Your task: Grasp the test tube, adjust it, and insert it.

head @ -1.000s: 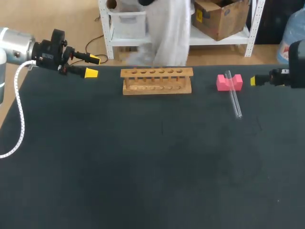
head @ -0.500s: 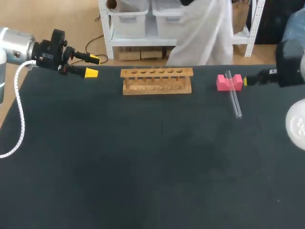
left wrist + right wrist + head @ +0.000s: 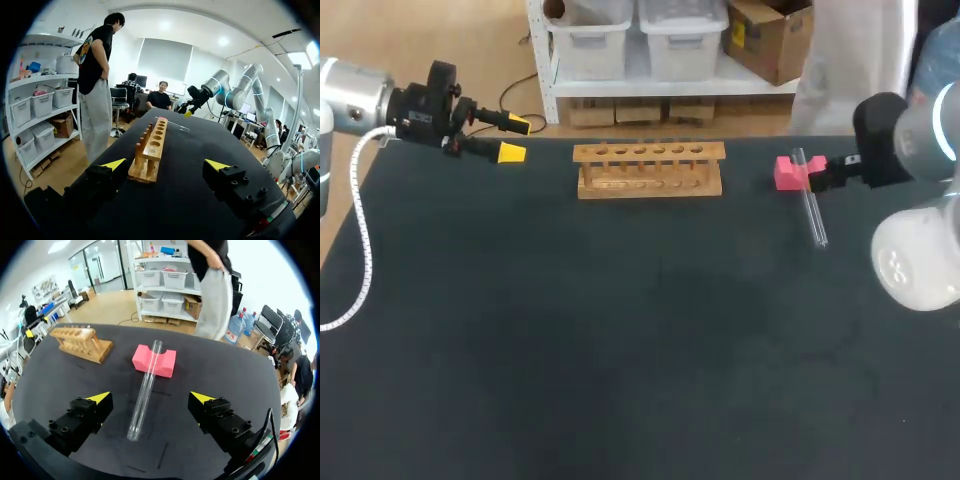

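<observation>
Glass test tube (image 3: pixel 812 207) lies front-to-back, mouth propped on pink block (image 3: pixel 786 174).

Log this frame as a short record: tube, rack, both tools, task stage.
test tube: lying on the table, one end resting on the pink block
rack: wooden, upright, holes empty
left tool: open, holding nothing, off the rack's end
right tool: open, tube lies between its fingers, untouched
stage: tube not yet grasped
</observation>
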Available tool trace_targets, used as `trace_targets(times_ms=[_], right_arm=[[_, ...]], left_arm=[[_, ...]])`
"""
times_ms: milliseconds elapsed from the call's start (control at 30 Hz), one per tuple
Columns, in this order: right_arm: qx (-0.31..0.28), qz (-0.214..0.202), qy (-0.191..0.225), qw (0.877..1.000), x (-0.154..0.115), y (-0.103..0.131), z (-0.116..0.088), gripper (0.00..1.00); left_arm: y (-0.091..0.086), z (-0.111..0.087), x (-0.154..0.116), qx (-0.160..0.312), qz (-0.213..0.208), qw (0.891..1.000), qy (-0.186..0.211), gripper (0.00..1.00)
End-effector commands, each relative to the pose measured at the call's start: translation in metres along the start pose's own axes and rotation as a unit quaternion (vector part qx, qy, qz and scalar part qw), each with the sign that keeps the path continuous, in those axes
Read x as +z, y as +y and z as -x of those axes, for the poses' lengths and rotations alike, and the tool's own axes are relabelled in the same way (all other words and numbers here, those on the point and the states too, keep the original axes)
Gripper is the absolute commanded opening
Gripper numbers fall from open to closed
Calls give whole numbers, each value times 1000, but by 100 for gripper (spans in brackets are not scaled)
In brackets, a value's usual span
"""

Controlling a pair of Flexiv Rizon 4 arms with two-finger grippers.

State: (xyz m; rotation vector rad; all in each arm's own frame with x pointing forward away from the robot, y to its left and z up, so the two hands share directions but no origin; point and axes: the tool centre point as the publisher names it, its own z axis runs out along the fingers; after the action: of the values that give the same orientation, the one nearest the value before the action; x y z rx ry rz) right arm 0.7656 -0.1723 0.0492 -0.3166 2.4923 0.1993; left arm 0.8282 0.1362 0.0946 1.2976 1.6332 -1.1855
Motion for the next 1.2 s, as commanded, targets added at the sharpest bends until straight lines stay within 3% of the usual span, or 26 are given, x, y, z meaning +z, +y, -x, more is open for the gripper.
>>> trace_targets(times_ms=[33,500,1200], right_arm=[[2,-166,3,986,18,4,5,100],[-4,-163,23,986,54,4,-4,100],[3,-174,20,985,82,-2,-5,100]], left_arm=[[0,-1,0,1,0,1000,0,100],[0,-1,0,1,0,1000,0,100],[0,-1,0,1,0,1000,0,100]])
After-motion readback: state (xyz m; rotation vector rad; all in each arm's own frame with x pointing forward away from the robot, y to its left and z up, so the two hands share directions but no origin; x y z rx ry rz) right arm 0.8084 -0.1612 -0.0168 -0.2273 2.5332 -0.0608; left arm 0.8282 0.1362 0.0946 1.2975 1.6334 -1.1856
